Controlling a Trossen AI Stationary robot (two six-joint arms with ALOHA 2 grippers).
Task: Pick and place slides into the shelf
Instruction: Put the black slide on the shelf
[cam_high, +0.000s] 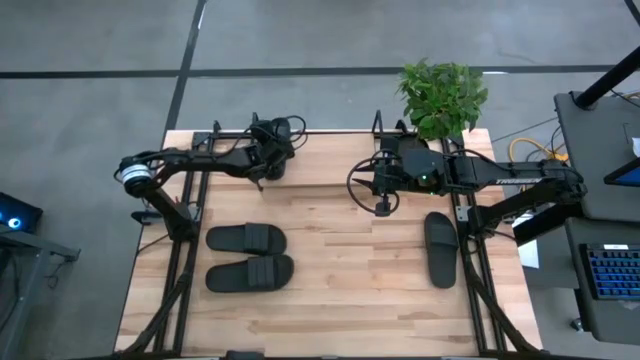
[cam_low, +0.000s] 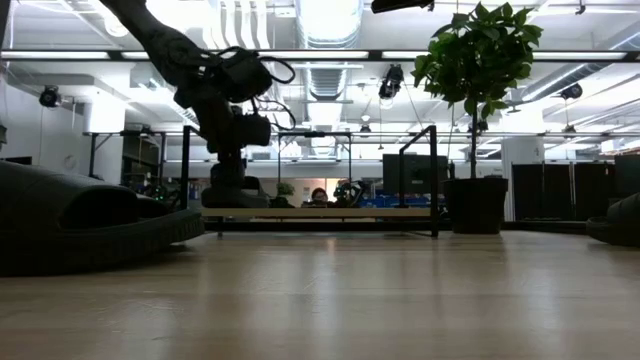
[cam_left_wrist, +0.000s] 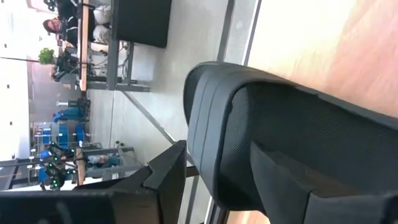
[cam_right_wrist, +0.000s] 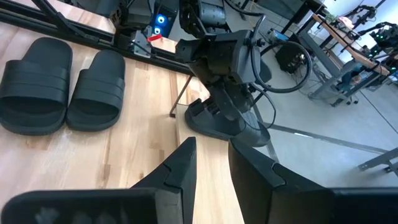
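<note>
Two black slides (cam_high: 246, 238) (cam_high: 250, 272) lie side by side on the table's left. A third slide (cam_high: 440, 248) lies at the right. A fourth slide (cam_right_wrist: 217, 126) sits on the shelf's (cam_low: 310, 170) wooden board (cam_low: 330, 212) at its left end. My left gripper (cam_left_wrist: 219, 146) is open there, slanting down, with a finger on either side of that slide's (cam_left_wrist: 298, 124) edge. My right gripper (cam_right_wrist: 211, 152) hangs open and empty above the table's middle, in front of the shelf. My left gripper has one finger (cam_left_wrist: 165, 180) outside the fourth slide's rim (cam_left_wrist: 202, 130) and the other finger (cam_left_wrist: 292, 186) over its meshed face. Whether either finger touches the slide, I cannot tell. The slide rests on the shelf's board.
A potted plant (cam_high: 440, 95) stands at the shelf's right end. Black arm frames (cam_high: 180, 250) (cam_high: 480, 270) run along both table sides. Bare wood lies between the left pair of slides and the right slide. People sit at desks (cam_low: 320, 197) in the room behind.
</note>
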